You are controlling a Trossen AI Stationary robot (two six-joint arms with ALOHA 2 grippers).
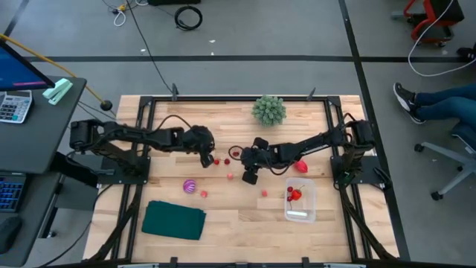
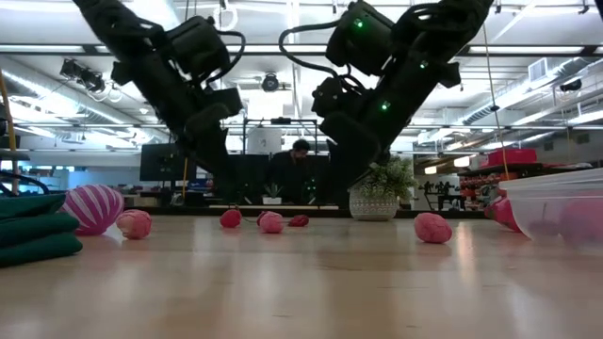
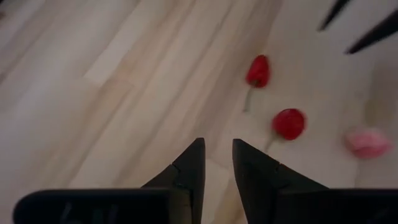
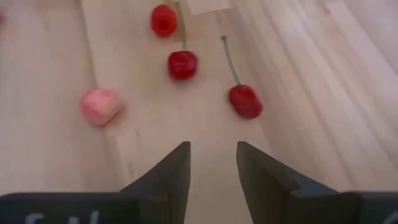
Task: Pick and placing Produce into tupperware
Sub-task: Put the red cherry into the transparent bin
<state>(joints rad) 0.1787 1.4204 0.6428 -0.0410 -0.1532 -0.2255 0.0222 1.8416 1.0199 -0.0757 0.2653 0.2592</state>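
Tupperware [image 1: 301, 201] sits off to the side of the right gripper [image 1: 249, 173], nearer the table's front edge, apart from both arms. It already holds a few red pieces [image 1: 294, 194], so the job looks partly done. Its clear wall also shows at the edge of the low view [image 2: 556, 202].

Loose produce is scattered mid-table. Two stemmed cherries [image 4: 183, 64] and [image 4: 244, 101] lie just ahead of the right gripper's fingertips, a raspberry-like piece [image 4: 163, 19] beyond them, and a pink piece [image 4: 99, 106] is off to one side. The right gripper is empty, fingers spread with bare wood between them, low over the table. Likely lined up for one of the cherries.

The left gripper [image 1: 206, 156] is also low and empty, fingers [image 3: 189, 171] parted by a narrow gap, nothing between them. A red cherry [image 3: 289, 123] and a red strawberry-like piece [image 3: 257, 70] lie just ahead of it and to one side, a pink piece [image 3: 367, 142] further out. Same cluster seen from the other side, probably; both arms face it, so collision risk is my guess.

The purple-striped ball [image 1: 190, 185] and a small pink piece [image 1: 203, 194] sit behind the left gripper toward the front edge. A larger red piece [image 1: 301, 167] lies beside the right arm, near the tub.

Green cloth [image 1: 175, 220] at the front, bushy plant [image 1: 268, 110] at the back; neither in the way.
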